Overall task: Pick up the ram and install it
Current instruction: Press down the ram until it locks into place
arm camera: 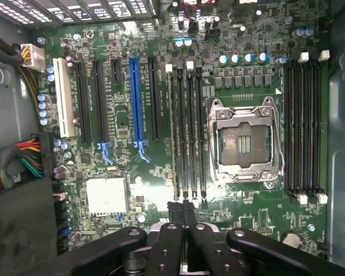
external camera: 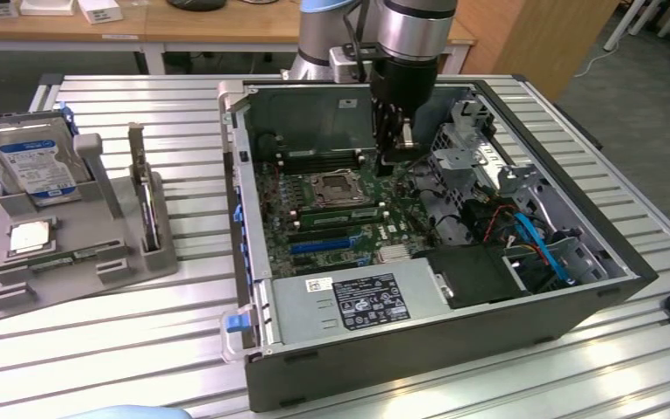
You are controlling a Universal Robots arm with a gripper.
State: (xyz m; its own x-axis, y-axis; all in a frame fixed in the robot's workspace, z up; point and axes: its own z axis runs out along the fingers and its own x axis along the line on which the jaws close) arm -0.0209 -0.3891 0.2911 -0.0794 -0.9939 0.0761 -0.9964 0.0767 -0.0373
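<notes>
Ram point(external camera: 76, 256) lies flat in the grey fixture point(external camera: 73, 288) at the exterior view's left, apparently not yet picked up. Gripper point(arm camera: 182, 207), jaws pressed together on nothing, hangs over the motherboard point(arm camera: 132, 172); pickup likely needs them parted and a reach across.

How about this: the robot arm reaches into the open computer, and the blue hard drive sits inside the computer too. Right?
Not quite. The gripper does reach into the open computer, but the blue hard drive stands outside it, in the grey holder at the exterior view's left. The exterior view shows it.
</notes>
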